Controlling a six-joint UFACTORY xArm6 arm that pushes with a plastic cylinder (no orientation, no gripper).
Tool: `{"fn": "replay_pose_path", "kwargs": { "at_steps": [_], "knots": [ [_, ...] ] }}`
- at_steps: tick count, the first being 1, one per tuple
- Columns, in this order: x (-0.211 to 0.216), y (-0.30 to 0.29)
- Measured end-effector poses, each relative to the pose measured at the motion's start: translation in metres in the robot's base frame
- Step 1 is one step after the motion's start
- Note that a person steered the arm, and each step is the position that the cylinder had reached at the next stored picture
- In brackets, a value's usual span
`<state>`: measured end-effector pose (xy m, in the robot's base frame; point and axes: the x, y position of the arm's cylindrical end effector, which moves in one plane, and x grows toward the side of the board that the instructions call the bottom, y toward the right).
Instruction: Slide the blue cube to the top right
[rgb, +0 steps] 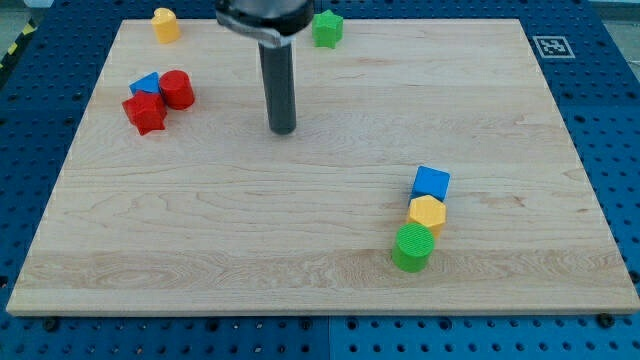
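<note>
On the wooden counter, my tip stood left of centre, touching no block; the rig carried no gripper. The blue plastic cube lay at lower right, touching a yellow hexagonal block. Approach step judged pending: tip must get below-left of the cube.

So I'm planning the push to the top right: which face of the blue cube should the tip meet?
Probably the blue cube's lower-left side. The yellow block touches it from below, so come in from the view's left, just above the yellow block. My tip sits up-left of it, apart, and must drop lower first.
</note>
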<state>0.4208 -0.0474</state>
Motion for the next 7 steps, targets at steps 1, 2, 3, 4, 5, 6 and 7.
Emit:
{"fn": "replay_pose_path", "kwargs": {
  "at_steps": [1, 2, 3, 4, 5, 6, 7],
  "knots": [
    [0.06, 0.016],
    [0.096, 0.039],
    [0.096, 0.046],
    [0.102, 0.079],
    [0.113, 0.114],
    [0.111, 0.152],
    [0.11, 0.184]
  ]
}}
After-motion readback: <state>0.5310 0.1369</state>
